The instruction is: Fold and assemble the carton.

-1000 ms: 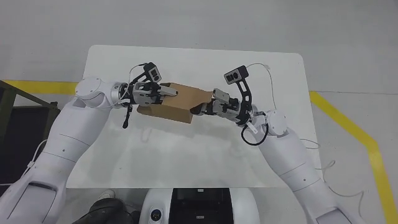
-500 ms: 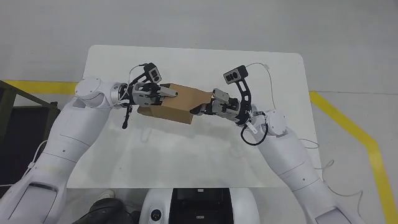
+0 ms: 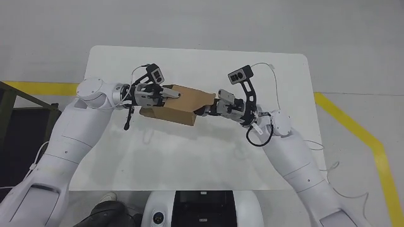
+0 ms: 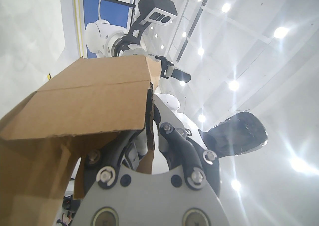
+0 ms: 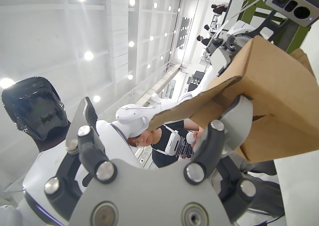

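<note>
The brown carton [image 3: 175, 104] lies slanted over the middle of the tabletop [image 3: 189, 157], its left end at the left claw [image 4: 197, 124] and its right end at the right claw [image 5: 162, 105]. Set against a second ago, we find it in the same spot, while the right wrist has slid a shade to the right. We cannot tell whether the carton's underside touches the tabletop, and the left claw's inner finger is hidden behind cardboard. The left claw is shut on the carton's cardboard; the right stands wide apart, clamping nothing. The left one's pale grey outer finger [image 4: 239, 132] is against the cardboard. The right one's pale finger [image 5: 239, 112] presses under a loose flap while its other finger [image 5: 86, 112] is clear.
</note>
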`<action>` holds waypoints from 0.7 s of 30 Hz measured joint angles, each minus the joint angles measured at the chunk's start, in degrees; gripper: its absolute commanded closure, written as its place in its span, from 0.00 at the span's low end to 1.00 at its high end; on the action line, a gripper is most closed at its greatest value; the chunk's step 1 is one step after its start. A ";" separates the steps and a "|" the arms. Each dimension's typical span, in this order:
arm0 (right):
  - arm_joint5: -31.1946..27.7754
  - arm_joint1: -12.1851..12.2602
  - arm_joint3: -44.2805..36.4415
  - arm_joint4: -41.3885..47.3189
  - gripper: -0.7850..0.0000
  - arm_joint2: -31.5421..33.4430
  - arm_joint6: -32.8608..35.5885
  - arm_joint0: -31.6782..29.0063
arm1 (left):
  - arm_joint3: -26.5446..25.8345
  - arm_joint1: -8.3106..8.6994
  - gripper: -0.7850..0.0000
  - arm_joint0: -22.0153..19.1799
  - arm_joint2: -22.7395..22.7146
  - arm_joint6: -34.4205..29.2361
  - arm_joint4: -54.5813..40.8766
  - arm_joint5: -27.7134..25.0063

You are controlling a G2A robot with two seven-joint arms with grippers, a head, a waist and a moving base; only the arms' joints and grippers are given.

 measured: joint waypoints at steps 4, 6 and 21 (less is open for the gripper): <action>0.16 0.28 -0.19 0.14 0.00 1.45 0.17 -0.40 | 0.46 -0.06 1.00 -0.21 0.24 -0.32 1.40 0.53; 0.23 0.42 -0.30 0.03 0.00 2.15 0.21 -0.62 | 0.57 -0.11 1.00 -0.29 0.36 -0.19 2.16 0.48; -4.44 1.90 -2.54 -6.43 0.00 9.68 -3.70 -2.14 | 2.47 -0.31 1.00 -0.54 -0.28 -0.59 3.76 0.84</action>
